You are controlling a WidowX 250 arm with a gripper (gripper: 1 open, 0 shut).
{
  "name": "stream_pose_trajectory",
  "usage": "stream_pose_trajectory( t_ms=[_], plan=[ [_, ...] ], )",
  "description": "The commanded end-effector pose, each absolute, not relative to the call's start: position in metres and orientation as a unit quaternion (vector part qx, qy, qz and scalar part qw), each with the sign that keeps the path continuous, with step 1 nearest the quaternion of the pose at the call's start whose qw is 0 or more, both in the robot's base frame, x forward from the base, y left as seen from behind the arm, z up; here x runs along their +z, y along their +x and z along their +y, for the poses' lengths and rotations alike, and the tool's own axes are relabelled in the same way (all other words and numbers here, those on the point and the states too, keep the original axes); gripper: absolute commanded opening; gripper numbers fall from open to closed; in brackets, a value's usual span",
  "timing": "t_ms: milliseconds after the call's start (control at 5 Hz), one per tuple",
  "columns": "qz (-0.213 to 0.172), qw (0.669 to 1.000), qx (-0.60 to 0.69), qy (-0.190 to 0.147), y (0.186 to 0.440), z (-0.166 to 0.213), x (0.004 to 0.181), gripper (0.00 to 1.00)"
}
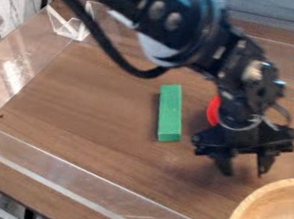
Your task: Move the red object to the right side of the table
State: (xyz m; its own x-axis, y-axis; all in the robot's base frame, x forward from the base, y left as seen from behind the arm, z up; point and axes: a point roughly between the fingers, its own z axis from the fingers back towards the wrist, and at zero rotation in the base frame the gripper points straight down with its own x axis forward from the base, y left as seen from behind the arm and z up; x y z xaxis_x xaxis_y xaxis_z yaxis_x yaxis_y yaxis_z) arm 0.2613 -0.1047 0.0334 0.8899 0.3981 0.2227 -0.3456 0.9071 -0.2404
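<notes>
End effector (pixel 245 162) open, red object (pixel 214 108) mostly hidden.

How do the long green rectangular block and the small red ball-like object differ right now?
Colour: the long green rectangular block is green, the small red ball-like object red.
Shape: the block is long and flat-sided; the red object looks rounded.
Visibility: the block lies fully in view; the red object is mostly hidden behind the gripper.
Both rest on the dark brown wooden table, the block on the left.
</notes>
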Motion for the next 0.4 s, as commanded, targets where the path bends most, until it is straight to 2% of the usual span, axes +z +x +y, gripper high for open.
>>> stream_pose_trajectory(
  t_ms=[0,200],
  plan=[
    [-0.159,0.966,0.173,-0.112,0.267,-0.085,0.052,1.0],
    [-0.168,0.968,0.155,-0.099,0.261,-0.078,0.069,1.0]
  ],
)
